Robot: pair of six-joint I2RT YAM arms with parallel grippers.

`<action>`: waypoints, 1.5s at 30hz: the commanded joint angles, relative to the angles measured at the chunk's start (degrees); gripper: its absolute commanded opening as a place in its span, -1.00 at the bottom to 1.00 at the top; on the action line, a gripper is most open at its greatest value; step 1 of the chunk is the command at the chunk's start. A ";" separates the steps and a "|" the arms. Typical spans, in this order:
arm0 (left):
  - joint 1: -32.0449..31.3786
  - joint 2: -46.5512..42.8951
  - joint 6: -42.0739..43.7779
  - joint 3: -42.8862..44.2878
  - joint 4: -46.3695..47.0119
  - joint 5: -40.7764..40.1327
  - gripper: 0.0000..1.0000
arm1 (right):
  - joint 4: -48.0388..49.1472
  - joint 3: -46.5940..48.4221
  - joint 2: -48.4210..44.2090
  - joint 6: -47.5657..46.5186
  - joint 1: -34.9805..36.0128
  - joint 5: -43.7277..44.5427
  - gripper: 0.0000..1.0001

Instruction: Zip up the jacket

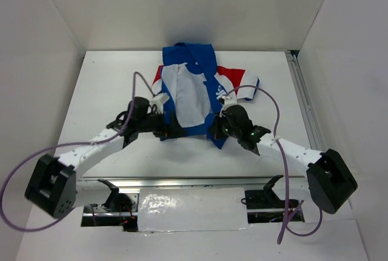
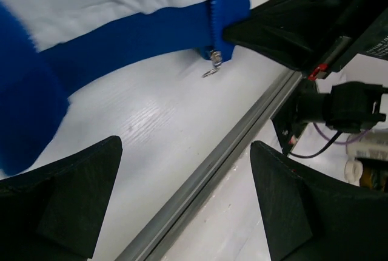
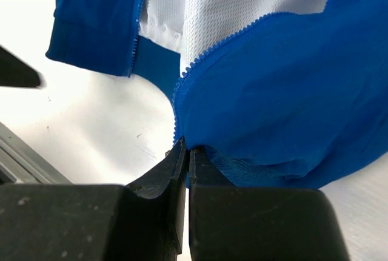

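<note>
The jacket (image 1: pixel 193 54) lay on the white worktop (image 1: pixel 109 85), about midway between left and right and toward the far side, with its hood at the far end and its hem toward me. It lay open, with the pale lining (image 1: pixel 185 91) showing between the blue front edges. A red-and-white sleeve (image 1: pixel 239 82) stuck out to the right.

My right jaws were closed on the jacket, pinching the blue fabric (image 3: pixel 267 91) at the near right of the hem. The grip sat just at the lower end of one row of zipper teeth (image 3: pixel 182 85). The other front edge, with its own teeth (image 3: pixel 134 36), lay apart from it to the left in the right wrist view, and white mesh lining showed between the two.

My left jaws stood wide open and held nothing. They hung over bare worktop at the near left of the hem, close to the blue cloth (image 2: pixel 139 36). Beyond them a small metal zipper pull (image 2: pixel 212 67) hung at the end of a blue edge, above the worktop. A metal rail (image 2: pixel 230 145) ran along the near edge of the worktop. My left arm (image 1: pixel 91 145) reached in from the near left, and my right arm (image 1: pixel 285 149) from the near right.
</note>
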 commanded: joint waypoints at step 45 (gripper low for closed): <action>-8.41 39.05 -5.58 21.89 -2.00 -20.77 0.99 | -27.83 -8.00 -22.62 11.99 -9.68 1.57 -0.73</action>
